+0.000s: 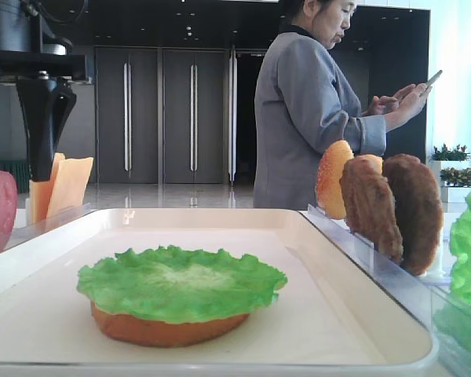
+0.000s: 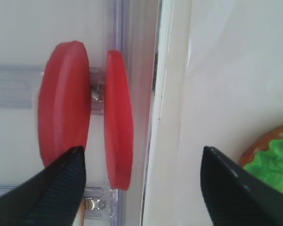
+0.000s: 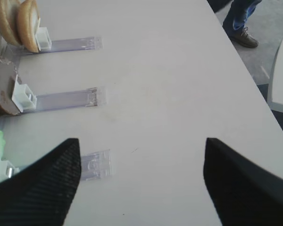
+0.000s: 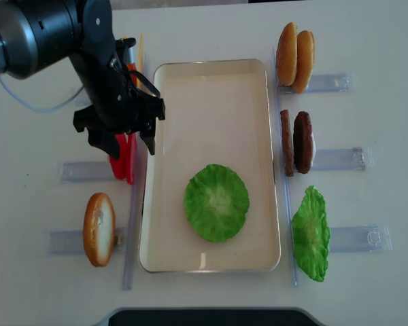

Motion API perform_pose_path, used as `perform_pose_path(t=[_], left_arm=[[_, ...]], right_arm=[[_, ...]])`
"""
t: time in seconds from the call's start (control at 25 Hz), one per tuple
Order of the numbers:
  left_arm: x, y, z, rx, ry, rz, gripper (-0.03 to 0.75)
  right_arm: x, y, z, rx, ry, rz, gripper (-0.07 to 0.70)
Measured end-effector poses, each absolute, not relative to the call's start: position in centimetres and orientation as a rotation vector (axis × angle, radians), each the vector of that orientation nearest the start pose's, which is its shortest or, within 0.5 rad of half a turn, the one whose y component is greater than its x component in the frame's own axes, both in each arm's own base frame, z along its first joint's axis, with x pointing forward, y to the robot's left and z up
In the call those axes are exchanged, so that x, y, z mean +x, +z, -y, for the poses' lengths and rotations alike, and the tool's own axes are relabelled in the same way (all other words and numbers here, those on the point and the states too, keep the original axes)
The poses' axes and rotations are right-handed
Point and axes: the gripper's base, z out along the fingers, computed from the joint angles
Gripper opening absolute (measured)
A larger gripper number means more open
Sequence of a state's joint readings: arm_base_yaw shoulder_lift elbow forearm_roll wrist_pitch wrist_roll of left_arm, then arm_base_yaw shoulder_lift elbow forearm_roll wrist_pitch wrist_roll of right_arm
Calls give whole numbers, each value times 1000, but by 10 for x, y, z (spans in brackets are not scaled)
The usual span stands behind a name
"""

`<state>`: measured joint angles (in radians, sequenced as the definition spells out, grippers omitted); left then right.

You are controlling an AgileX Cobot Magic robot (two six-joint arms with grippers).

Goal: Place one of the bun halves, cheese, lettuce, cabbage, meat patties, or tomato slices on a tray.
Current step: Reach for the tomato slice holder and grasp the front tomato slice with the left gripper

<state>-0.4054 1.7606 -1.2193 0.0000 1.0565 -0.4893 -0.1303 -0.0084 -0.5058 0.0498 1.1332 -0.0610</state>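
Left wrist view first, since that's where the action is: left gripper (image 2: 140,188) is spread wide, nothing held. Two tomato slices (image 2: 118,120) stand on edge in a clear holder (image 2: 114,42) right under it, flat faces side by side, thin edges up. Their long axis runs along the tray rim (image 2: 167,94), i.e. straight ahead of the camera. One dark finger (image 2: 52,193) sits over the farther slice; the other finger is out over the tray. So only the inner slice falls within the gap, off-centre toward the outer finger.

My read: the jaws close across the slice faces, which is the right axis. Only the inner slice sits in the gap, so a straight close should take one.

Overhead: left gripper (image 4: 120,139) is right above the red slices, just off the tray's left long side. The tray (image 4: 211,75) holds lettuce (image 4: 216,202) over a flat bun half (image 1: 169,328), toward its near end. Drop spot is therefore to the gripper's right and slightly nearer.

Right arm is well apart. Its wrist view shows fingers splayed, gripper (image 3: 141,183) empty over bare table (image 3: 179,70), with patties (image 4: 296,142) and buns (image 4: 294,58) in holders beside the tray's other long side. Left arm is clearly the nearer one for tomato.
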Motion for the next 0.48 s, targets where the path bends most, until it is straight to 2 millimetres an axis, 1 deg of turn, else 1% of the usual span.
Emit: perform_pose_path(t=[0.2, 0.48], left_arm=[[305, 212, 128, -98, 0, -3080, 575], [306, 212, 128, -95, 2, -3074, 575]], right_arm=[[-9, 273, -5, 68, -55, -2101, 514], [-9, 273, -5, 68, -55, -2101, 514]])
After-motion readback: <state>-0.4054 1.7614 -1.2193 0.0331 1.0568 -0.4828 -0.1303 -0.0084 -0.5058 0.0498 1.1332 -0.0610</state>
